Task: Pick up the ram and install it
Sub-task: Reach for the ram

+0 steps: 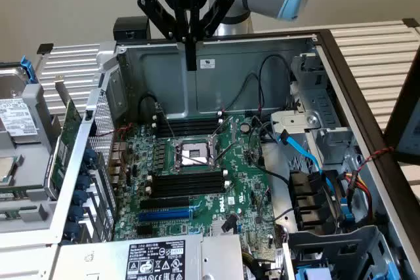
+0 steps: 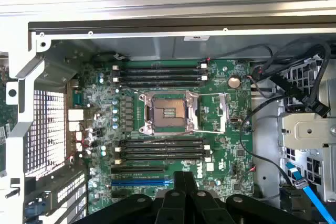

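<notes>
The black tool (image 1: 191,65), fingers pressed together, hangs over the open grey metal computer case (image 1: 230,80), which holds a green motherboard (image 1: 246,191) with bare long black memory slots (image 1: 187,183). I cannot tell where the ram lies.

Green motherboard (image 1: 239,162) with empty socket (image 1: 192,155) inside open case (image 1: 157,77).

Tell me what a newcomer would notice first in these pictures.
The green motherboard fills the floor of the open computer case, with the silver processor socket at its middle between banks of black memory slots. Above the case's back wall hangs the black gripper, jaws shut. A bright blue cable curves at the exterior view's right.
</notes>
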You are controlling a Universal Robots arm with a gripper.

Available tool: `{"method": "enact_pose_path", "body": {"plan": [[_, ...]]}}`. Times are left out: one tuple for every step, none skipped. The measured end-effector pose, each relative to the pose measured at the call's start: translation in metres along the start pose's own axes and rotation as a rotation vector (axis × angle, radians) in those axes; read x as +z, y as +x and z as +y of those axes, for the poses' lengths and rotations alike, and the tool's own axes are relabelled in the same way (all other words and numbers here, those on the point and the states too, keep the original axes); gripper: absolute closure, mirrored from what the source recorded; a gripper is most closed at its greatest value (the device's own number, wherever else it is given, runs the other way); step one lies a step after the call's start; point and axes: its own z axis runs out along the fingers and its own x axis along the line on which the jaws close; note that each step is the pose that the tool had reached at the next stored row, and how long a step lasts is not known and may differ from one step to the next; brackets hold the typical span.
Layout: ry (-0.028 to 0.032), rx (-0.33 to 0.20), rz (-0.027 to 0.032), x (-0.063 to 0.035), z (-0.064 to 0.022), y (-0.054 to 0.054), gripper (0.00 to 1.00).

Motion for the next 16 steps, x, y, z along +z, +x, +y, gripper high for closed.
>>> {"method": "enact_pose_path", "body": {"plan": [[-0.0001, 0.000, 0.0000, 0.0000, 0.0000, 0.0000, 0.89], [0.0000, 0.000, 0.0000, 0.0000, 0.0000, 0.0000, 0.89], [0.0000, 0.000, 0.0000, 0.0000, 0.0000, 0.0000, 0.89], [-0.0001, 0.000, 0.0000, 0.0000, 0.0000, 0.0000, 0.89], [0.0000, 0.000, 0.0000, 0.0000, 0.0000, 0.0000, 0.89], [-0.0001, 0.000, 0.0000, 0.0000, 0.0000, 0.0000, 0.89], [0.0000, 0.000, 0.0000, 0.0000, 0.0000, 0.0000, 0.89], [-0.0001, 0.000, 0.0000, 0.0000, 0.0000, 0.0000, 0.89], [-0.0001, 0.000, 0.0000, 0.0000, 0.0000, 0.0000, 0.89], [-0.0001, 0.000, 0.0000, 0.0000, 0.0000, 0.0000, 0.89], [-0.0001, 0.000, 0.0000, 0.0000, 0.0000, 0.0000, 0.89], [0.0000, 0.000, 0.0000, 0.0000, 0.0000, 0.0000, 0.89], [0.0000, 0.000, -0.0001, 0.0000, 0.0000, 0.0002, 0.89], [0.0001, 0.000, 0.0001, -0.0001, -0.0001, 0.0012, 0.89], [0.0002, 0.000, 0.0001, -0.0002, -0.0002, 0.0025, 0.89], [0.0001, 0.000, 0.0001, -0.0002, -0.0003, 0.0043, 0.89]]}}
